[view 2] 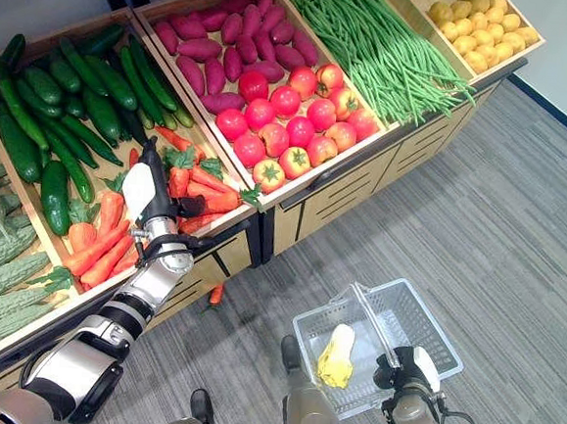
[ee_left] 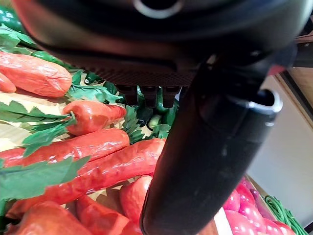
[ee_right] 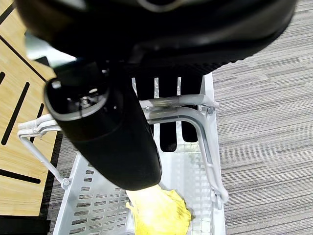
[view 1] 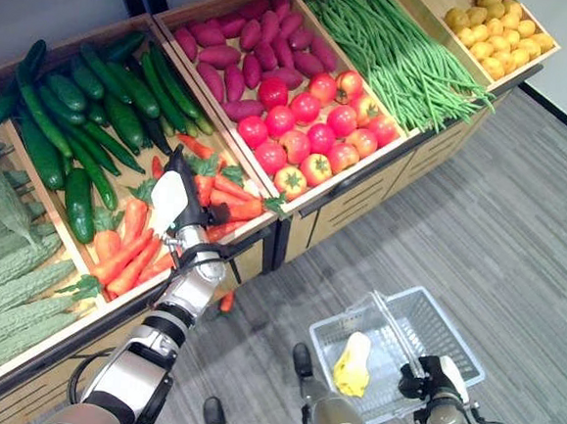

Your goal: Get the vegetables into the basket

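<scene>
Carrots [view 1: 128, 254] are heaped in the near compartment of the produce stand [view 1: 293, 211], below the cucumbers [view 1: 84, 123] and beside the crate of tomatoes [view 1: 310, 126] and sweet potatoes [view 1: 238, 46]; one stray carrot [view 1: 226, 301] is seen on the floor at the foot of the stand. The left robot hand [view 1: 174, 203] is held over the carrot pile, and in its wrist view the fingers [ee_left: 149, 94] are seen straight and short of the carrots, the thumb apart from them, with nothing held. The basket [view 1: 432, 327] is carried low over the floor, its wire handle [ee_right: 171, 111] being gripped by the curled fingers of the right robot hand [view 1: 435, 379]; one yellow vegetable [view 1: 353, 367] is already lying inside. The step in hand is judged to be the reach for a carrot, with the grasp not yet made. For the next move, the left robot hand would need to be lowered onto a single carrot lying clear on top, the fingers and thumb closed round its body rather than its leaves, and the carrot then lifted clear of the crate edge and brought across over the basket, which would have to be kept level meanwhile.
</scene>
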Controlling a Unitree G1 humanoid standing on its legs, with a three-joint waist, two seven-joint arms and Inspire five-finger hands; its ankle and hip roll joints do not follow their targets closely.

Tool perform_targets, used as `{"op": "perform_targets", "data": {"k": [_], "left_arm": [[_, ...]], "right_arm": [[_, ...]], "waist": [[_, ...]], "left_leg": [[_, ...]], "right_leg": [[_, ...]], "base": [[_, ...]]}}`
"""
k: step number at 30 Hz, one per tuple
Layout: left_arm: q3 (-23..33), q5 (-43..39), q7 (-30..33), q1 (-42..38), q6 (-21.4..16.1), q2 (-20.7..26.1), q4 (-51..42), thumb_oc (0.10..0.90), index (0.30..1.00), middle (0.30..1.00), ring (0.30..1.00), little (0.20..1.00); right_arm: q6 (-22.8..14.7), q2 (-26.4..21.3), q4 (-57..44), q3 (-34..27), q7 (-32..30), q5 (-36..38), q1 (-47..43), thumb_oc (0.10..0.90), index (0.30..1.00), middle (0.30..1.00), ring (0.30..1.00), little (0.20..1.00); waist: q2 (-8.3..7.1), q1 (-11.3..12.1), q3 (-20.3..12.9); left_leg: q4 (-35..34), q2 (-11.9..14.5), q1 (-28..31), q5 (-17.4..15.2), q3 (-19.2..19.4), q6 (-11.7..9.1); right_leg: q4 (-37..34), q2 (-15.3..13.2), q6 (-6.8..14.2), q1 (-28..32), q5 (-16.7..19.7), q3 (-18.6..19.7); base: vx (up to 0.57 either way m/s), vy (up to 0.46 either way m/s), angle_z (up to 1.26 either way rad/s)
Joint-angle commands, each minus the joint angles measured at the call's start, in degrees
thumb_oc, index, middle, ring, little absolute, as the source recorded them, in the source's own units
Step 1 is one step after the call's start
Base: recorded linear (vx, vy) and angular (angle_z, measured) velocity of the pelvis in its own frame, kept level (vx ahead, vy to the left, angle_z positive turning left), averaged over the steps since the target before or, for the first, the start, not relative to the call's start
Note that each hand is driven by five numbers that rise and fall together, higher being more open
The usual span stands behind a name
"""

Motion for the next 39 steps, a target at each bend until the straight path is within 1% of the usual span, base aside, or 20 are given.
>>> {"op": "perform_targets", "data": {"k": [1, 5, 10, 15, 18, 23, 24, 26, 27, 28, 30, 31, 32, 34, 37, 39], "left_arm": [[0.37, 2.67, 3.43, -9.54, -2.49, 1.33, 4.12, 0.4, 0.3, 0.3, 0.3, 0.3], [0.32, 0.45, 2.14, -8.99, -2.47, 0.53, 7.32, 0.4, 0.3, 0.3, 0.3, 0.3], [0.31, -1.07, 1.98, -9.11, -2.5, -0.22, 10.98, 0.4, 0.3, 0.3, 0.3, 0.3], [0.13, -1.77, 1.5, -8.67, -3.0, 0.12, 11.83, 0.4, 0.3, 0.3, 0.3, 0.3], [0.76, -1.36, 2.07, -9.39, -3.3, 1.52, 9.46, 0.4, 0.3, 0.3, 0.3, 0.3], [2.48, 1.21, 3.47, -11.85, -3.62, 5.42, -0.22, 0.4, 0.3, 0.3, 0.3, 0.3], [2.54, 1.26, 3.42, -11.76, -3.53, 5.46, -0.37, 0.4, 0.3, 0.3, 0.3, 0.3], [3.92, 4.31, 3.46, -12.4, -3.77, 8.37, -6.24, 0.4, 0.3, 0.3, 0.3, 0.3], [3.98, 4.36, 3.4, -12.3, -3.71, 8.4, -6.38, 0.4, 0.3, 0.3, 0.3, 0.3], [4.44, 5.52, 3.01, -12.52, -4.05, 9.69, -8.16, 0.4, 0.3, 0.3, 0.3, 0.3], [4.16, 7.41, 1.03, -12.13, -5.1, 11.56, -12.12, 0.4, 0.3, 0.3, 0.3, 0.3], [3.51, 9.68, -1.42, -11.06, -6.15, 13.45, -15.51, 0.4, 0.3, 0.3, 0.3, 0.3], [3.03, 9.47, -3.09, -10.39, -7.12, 13.79, -16.9, 0.4, 0.3, 0.3, 0.3, 0.3], [2.62, 10.46, -4.83, -9.14, -7.91, 14.86, -18.88, 0.4, 0.3, 0.3, 0.3, 0.3], [2.12, 8.59, -8.55, -7.26, -10.37, 15.44, -21.93, 0.4, 0.3, 0.3, 0.3, 0.3], [1.71, 5.69, -12.27, -5.54, -12.0, 16.01, -23.61, 0.4, 0.3, 0.3, 0.3, 0.3]], "right_arm": [[-3.24, -1.97, -0.37, 1.45, -4.32, 0.52, -0.86, 0.4, 0.3, 0.3, 0.3, 0.3], [-3.01, -1.81, -0.41, 1.5, -4.43, 0.57, -0.97, 0.4, 0.3, 0.3, 0.3, 0.3], [-2.95, -1.78, 0.11, 1.75, -4.33, 0.51, -1.05, 0.4, 0.3, 0.3, 0.3, 0.3], [-3.11, -1.73, -0.15, 1.79, -4.27, 0.46, -0.78, 0.4, 0.3, 0.3, 0.3, 0.3], [-3.09, -1.71, 0.03, 1.37, -4.21, 0.39, -0.15, 0.4, 0.3, 0.3, 0.3, 0.3], [-3.04, -1.79, 0.53, 0.98, -3.4, 0.46, 0.21, 0.4, 0.3, 0.3, 0.3, 0.3], [-3.04, -1.78, 0.53, 1.01, -3.39, 0.46, 0.19, 0.4, 0.3, 0.3, 0.3, 0.3], [-3.22, -1.85, -0.24, 0.83, -2.46, 0.39, 0.77, 0.4, 0.3, 0.3, 0.3, 0.3], [-3.21, -1.84, -0.26, 0.86, -2.45, 0.39, 0.79, 0.4, 0.3, 0.3, 0.3, 0.3], [-3.32, -1.87, 0.05, 0.88, -1.75, 0.38, 0.78, 0.4, 0.3, 0.3, 0.3, 0.3], [-3.53, -2.08, 0.03, 0.77, -0.81, 0.43, 0.99, 0.4, 0.3, 0.3, 0.3, 0.3], [-3.61, -2.22, -0.43, 0.33, -0.13, 0.55, 1.45, 0.4, 0.3, 0.3, 0.3, 0.3], [-3.65, -2.26, -0.43, 0.0, 0.07, 0.7, 1.46, 0.4, 0.3, 0.3, 0.3, 0.3], [-3.63, -2.24, -0.84, -0.44, 0.58, 0.73, 2.06, 0.4, 0.3, 0.3, 0.3, 0.3], [-3.5, -2.5, -1.17, -1.48, 1.05, 0.79, 2.64, 0.4, 0.3, 0.3, 0.3, 0.3], [-3.29, -2.72, -1.2, -2.25, 1.37, 1.03, 3.04, 0.4, 0.3, 0.3, 0.3, 0.3]], "waist": [[-2.58, 0.01, -2.97], [-2.67, 0.13, -2.83], [-2.8, 0.1, -2.89], [-3.0, 0.0, -3.01], [-3.04, -0.07, -3.51], [-2.79, 0.19, -4.41], [-2.8, 0.15, -4.37], [-2.7, 0.48, -5.18], [-2.71, 0.44, -5.16], [-2.63, 0.61, -5.65], [-2.43, 0.84, -6.27], [-2.32, 1.08, -6.71], [-2.22, 1.27, -6.83], [-2.2, 1.45, -7.18], [-2.11, 1.77, -7.46], [-2.0, 2.12, -7.64]], "left_leg": [[0.04, 2.41, -1.69, 2.52, -3.97, -2.57], [0.04, 2.21, -1.81, 2.36, -4.33, -2.4], [0.04, 2.12, -1.56, 2.17, -4.3, -2.35], [0.04, 2.17, -1.05, 1.93, -3.9, -2.35], [0.04, 2.23, -0.4, 1.68, -3.69, -2.43], [0.04, 2.18, 0.5, 1.18, -3.83, -2.48], [0.04, 2.18, 0.54, 1.17, -3.84, -2.48], [0.04, 2.18, 1.02, 0.83, -3.98, -2.5], [0.04, 2.17, 1.06, 0.82, -3.98, -2.5], [0.04, 2.08, 1.33, 0.61, -4.07, -2.48], [0.04, 1.82, 1.64, 0.3, -4.49, -2.33], [0.04, 1.59, 1.79, 0.11, -4.75, -2.21], [0.04, 1.48, 1.77, 0.07, -4.95, -2.15], [0.04, 1.3, 1.79, -0.08, -5.27, -2.03], [0.04, 0.89, 1.76, -0.14, -5.77, -1.75], [0.04, 0.54, 1.73, -0.12, -6.08, -1.56]], "right_leg": [[0.12, -3.63, 4.56, 3.39, -4.34, -2.95], [0.12, -3.79, 4.48, 3.52, -4.35, -3.04], [0.12, -3.8, 4.51, 3.56, -4.32, -2.89], [0.12, -3.64, 4.5, 3.79, -4.42, -2.5], [0.12, -3.59, 4.59, 4.42, -4.62, -2.51], [0.12, -3.68, 4.77, 5.58, -5.07, -2.87], [0.12, -3.68, 4.78, 5.63, -5.08, -2.88], [0.12, -3.92, 4.92, 6.42, -5.32, -3.24], [0.12, -3.92, 4.93, 6.46, -5.34, -3.24], [0.12, -4.05, 5.01, 6.93, -5.48, -3.41], [0.12, -4.31, 5.07, 7.43, -5.57, -3.69], [0.12, -4.55, 5.15, 7.77, -5.6, -3.96], [0.12, -4.71, 5.17, 7.91, -5.54, -4.13], [0.12, -4.99, 5.22, 8.16, -5.57, -4.41], [0.12, -5.52, 5.39, 8.53, -5.49, -5.07], [0.12, -5.98, 5.47, 8.81, -5.33, -5.37]], "base": [[0.0, 0.0, 0.0], [0.0, 0.004, 0.01], [0.0, 0.0, 0.0], [0.0, 0.0, 0.0], [0.0, 0.0, 0.0], [0.0, 0.0, 0.0], [0.0, 0.0, 0.0], [0.01, 0.005, 0.02], [0.01, 0.013, 0.07], [0.01, 0.029, 0.1], [0.01, 0.043, 0.08], [0.0, 0.045, 0.12], [-0.01, 0.047, 0.16], [-0.01, 0.035, 0.14], [-0.02, 0.041, 0.07], [-0.03, 0.055, 0.09]]}}
